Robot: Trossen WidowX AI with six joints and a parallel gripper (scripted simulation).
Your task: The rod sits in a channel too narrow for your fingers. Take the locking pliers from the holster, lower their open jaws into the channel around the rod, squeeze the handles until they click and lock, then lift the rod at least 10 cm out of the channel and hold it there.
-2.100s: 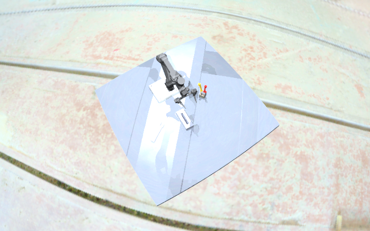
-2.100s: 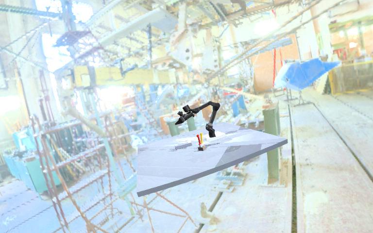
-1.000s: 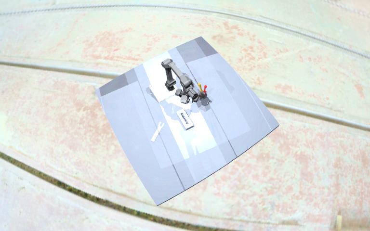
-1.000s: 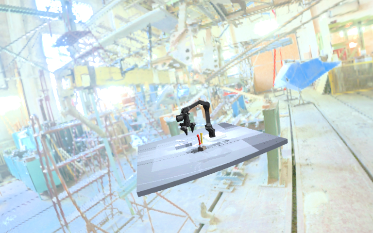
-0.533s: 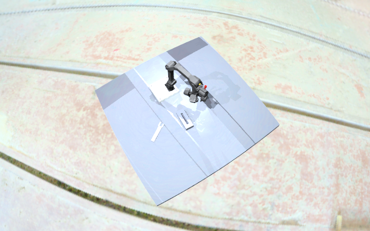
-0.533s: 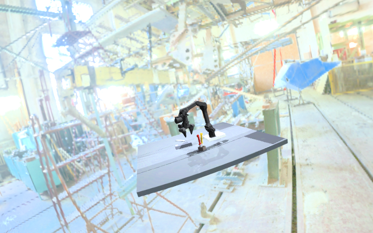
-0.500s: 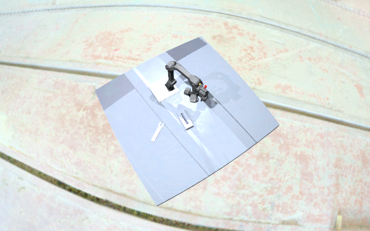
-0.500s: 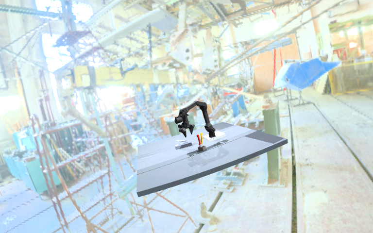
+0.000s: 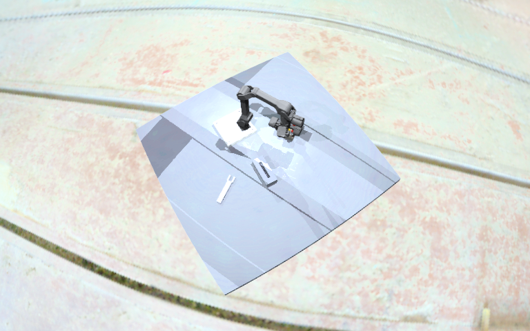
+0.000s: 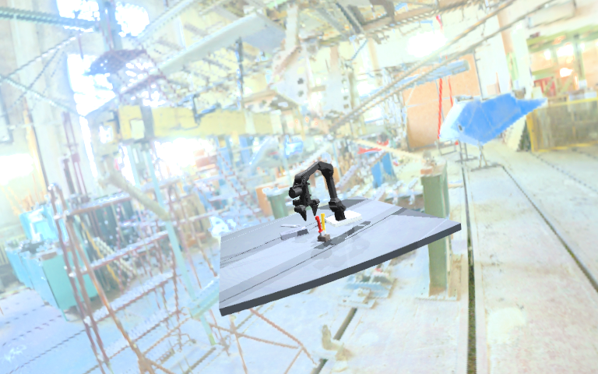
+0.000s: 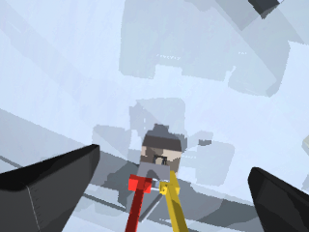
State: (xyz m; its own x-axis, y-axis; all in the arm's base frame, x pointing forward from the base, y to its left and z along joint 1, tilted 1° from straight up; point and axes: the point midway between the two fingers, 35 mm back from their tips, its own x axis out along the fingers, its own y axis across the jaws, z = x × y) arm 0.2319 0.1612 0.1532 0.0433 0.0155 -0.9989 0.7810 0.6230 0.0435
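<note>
1. while the black arm point(image 9: 269, 99) point(image 10: 314, 169) arches above it, the grey table point(image 9: 312, 218) point(image 10: 308, 273) carries everything.
2. white base plate point(image 9: 230, 136) point(image 10: 353, 216) under arm's foot.
3. gripper point(image 9: 278, 127) point(image 10: 309, 216) point(image 11: 176, 164) points down, fingers spread wide, nothing between them; it's above and near the pliers, whose handles show between the two fingers in wrist view, with no grip on them.
4. channel block point(image 9: 270, 181) point(image 10: 288, 234) on table, apart from gripper; rod too small to make out.
5. white forked piece point(image 9: 225, 189) point(image 10: 290, 225) flat beyond block.
6. pliers point(image 9: 290, 132) point(image 10: 318, 224) point(image 11: 136, 208) in holster point(image 10: 324, 238) point(image 11: 161, 142), red and yellow handles up.
</note>
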